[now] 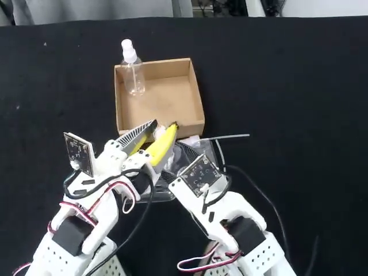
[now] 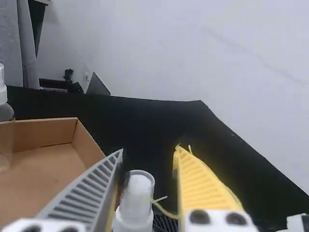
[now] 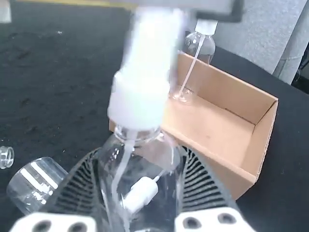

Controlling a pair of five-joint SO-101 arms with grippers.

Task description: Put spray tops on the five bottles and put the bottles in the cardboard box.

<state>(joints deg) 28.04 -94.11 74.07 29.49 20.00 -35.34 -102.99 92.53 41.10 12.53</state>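
Note:
My right gripper (image 3: 140, 162) is shut on a clear bottle (image 3: 145, 188), held upright just in front of the cardboard box (image 1: 198, 98). A white spray top (image 3: 142, 92) sits on the bottle's neck, with its tube hanging inside. My left gripper (image 2: 148, 150) stands open around that spray top (image 2: 136, 191): the grey finger touches it and a gap separates it from the yellow finger. In the high view both grippers (image 1: 165, 125) meet at the box's near wall. A capped bottle (image 1: 133, 75) stands in the box's far left corner.
A bare clear bottle (image 3: 34, 186) lies on the black table beside my right gripper, with a small clear piece (image 3: 6, 157) near it. A thin grey tube (image 1: 230, 137) lies to the right of the box's near corner. The black cloth is open on both sides.

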